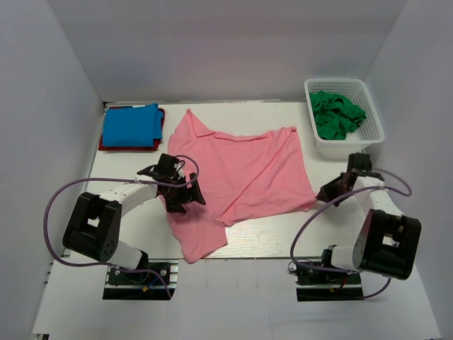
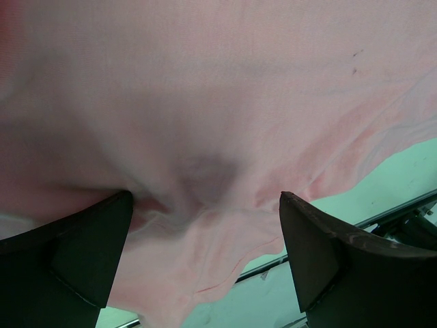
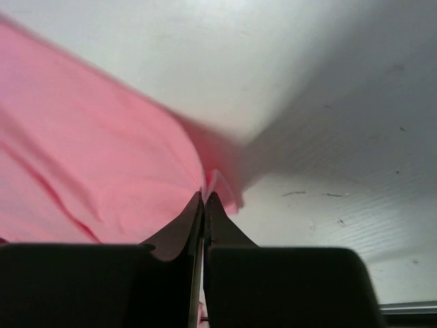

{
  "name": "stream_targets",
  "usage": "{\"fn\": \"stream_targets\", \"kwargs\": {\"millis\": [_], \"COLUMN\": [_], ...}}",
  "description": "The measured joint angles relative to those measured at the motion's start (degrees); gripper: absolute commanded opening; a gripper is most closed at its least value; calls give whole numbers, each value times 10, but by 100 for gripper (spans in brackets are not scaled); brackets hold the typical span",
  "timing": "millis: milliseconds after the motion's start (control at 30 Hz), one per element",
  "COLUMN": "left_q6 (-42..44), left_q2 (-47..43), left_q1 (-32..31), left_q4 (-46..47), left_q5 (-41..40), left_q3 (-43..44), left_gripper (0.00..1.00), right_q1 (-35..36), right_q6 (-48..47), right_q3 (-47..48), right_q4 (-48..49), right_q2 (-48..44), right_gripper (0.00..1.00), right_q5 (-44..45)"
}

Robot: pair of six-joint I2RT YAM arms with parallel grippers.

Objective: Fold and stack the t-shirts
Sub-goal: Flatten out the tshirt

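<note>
- Four colours of cloth are in view. The red t-shirt is almost wholly hidden under the folded blue t-shirt, and only a thin rim of it shows at the far left of the table.
- The green t-shirts are bunched in the white basket at far right. I cannot tell how many there are.
- The pink t-shirt lies spread and rumpled mid-table, with one flap running down close to the near edge. In the top view the left gripper covers part of its left side.
- Bare table shows between the pink t-shirt and the blue stack. A narrower strip separates it from the basket.
- Left arm: elbow out to the left, forearm reaching inward. The left gripper has its jaws spread wide over the pink cloth and grips nothing. I cannot tell whether the tips touch the cloth.
- Right arm: reaches forward from its base, wrist turned left. The right gripper has its jaws pressed together, pinching the right-hand corner of the pink t-shirt low over the table.
</note>
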Motion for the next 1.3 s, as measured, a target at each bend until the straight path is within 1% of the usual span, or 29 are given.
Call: {"fn": "stream_targets", "kwargs": {"millis": [100,233,300,400,500,600,633,667,767,800,867,900,933,967,1067,1100,1167,1200,1267,1300], "left_q6": [0,-2,-2,-3,-3,-3,-3,-3,-3,-2,-1,0,3,8,25,31,43,49,59,64], "left_q2": [0,0,-1,-3,-3,-1,0,0,3,4,7,9,10,11,15,17,19,17,11,7], "left_q1": [0,0,0,0,0,0,0,0,0,0,0,0,0,0,-2,-2,-2,-2,-2,-2], "left_q4": [0,5,9,15,16,16,16,15,10,7,0,-4,-9,-15,-45,-56,-80,-90,-110,-118], "left_q5": [0,1,3,5,7,7,7,7,6,6,5,5,3,0,-20,-29,-43,-47,-54,-55], "left_q3": [0,-3,-5,-8,-9,-9,-9,-9,-4,-1,5,8,11,15,30,37,57,68,93,104], "left_gripper": [99,99,99,99,99,99,99,99,99,99,99,99,99,99,99,99,99,99,99,99], "right_q1": [1,6,8,8,8,7,7,6,5,3,3,3,3,3,4,4,9,14,27,37], "right_q6": [-40,-104,-137,-160,-172,-167,-160,-150,-126,-120,-116,-118,-120,-126,-156,-170,-186,-195,-205,-210], "right_q3": [74,187,224,220,160,79,53,33,-4,-9,-9,-6,-2,6,40,49,66,69,69,66], "right_q4": [-34,-38,-40,-50,-63,-93,-111,-127,-158,-165,-167,-164,-161,-158,-131,-111,-78,-58,-21,1], "right_q2": [-36,-98,-134,-169,-193,-196,-196,-196,-192,-189,-182,-177,-173,-170,-168,-168,-169,-170,-165,-159], "right_gripper": [0,0,0,0,0,0,7,21,30,36,43,50,53,53,58,65,69,78,90,90], "right_q5": [4,-10,-23,-26,-16,25,48,71,130,146,164,168,172,173,162,146,115,94,49,29]}}
